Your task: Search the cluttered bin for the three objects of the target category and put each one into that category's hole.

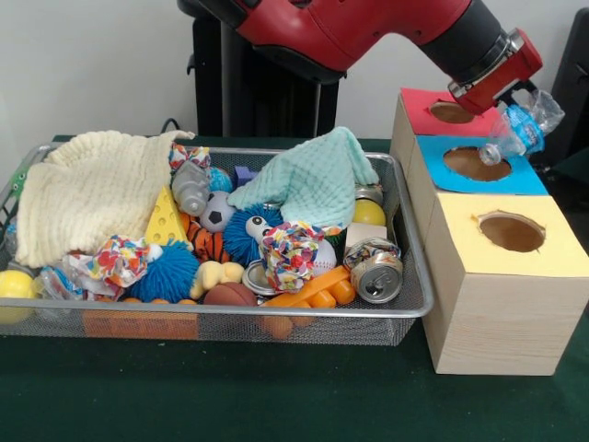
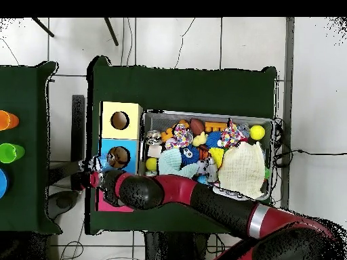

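The silver wire-mesh bin holds a heap of toys and cloths; it also shows in the overhead view. My gripper is shut on a clear crinkled bottle with a blue label. The bottle is tilted, cap downward, just above the far right edge of the blue-surround hole. In the overhead view the gripper and bottle sit just beside the blue hole. A clear crumpled plastic piece lies at the bin's front left. Other bottles are hidden.
On the wooden box, the red-surround hole and yellow-surround hole flank the blue one. Shiny cans lie at the bin's right. A cream cloth and a mint cloth cover toys. Coloured cups stand on a side table.
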Available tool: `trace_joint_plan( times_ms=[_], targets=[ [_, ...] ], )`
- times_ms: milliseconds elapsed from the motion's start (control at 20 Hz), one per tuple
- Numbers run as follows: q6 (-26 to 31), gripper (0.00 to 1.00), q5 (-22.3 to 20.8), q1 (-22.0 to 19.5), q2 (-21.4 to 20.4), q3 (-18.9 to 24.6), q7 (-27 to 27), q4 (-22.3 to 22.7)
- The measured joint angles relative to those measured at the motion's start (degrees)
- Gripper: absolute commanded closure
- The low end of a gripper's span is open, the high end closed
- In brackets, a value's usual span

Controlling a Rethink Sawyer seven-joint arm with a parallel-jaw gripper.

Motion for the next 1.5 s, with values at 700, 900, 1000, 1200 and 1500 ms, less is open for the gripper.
trace_joint_plan(
  times_ms=[700,900,1000,1200,1500],
  targets=[
    [4.04,1.00,0.01,-1.18,1.37,-1.40,0.01,-4.28],
    [6.41,1.00,0.02,-2.28,2.38,-0.98,0.01,-4.99],
    [7.51,1.00,0.04,-2.85,2.72,-0.88,0.01,-5.21],
    [8.68,1.00,-0.11,-3.06,2.40,-0.98,0.01,-5.42],
    [9.08,1.00,-0.51,-1.20,-0.15,-1.73,0.01,-5.68]
  ],
)
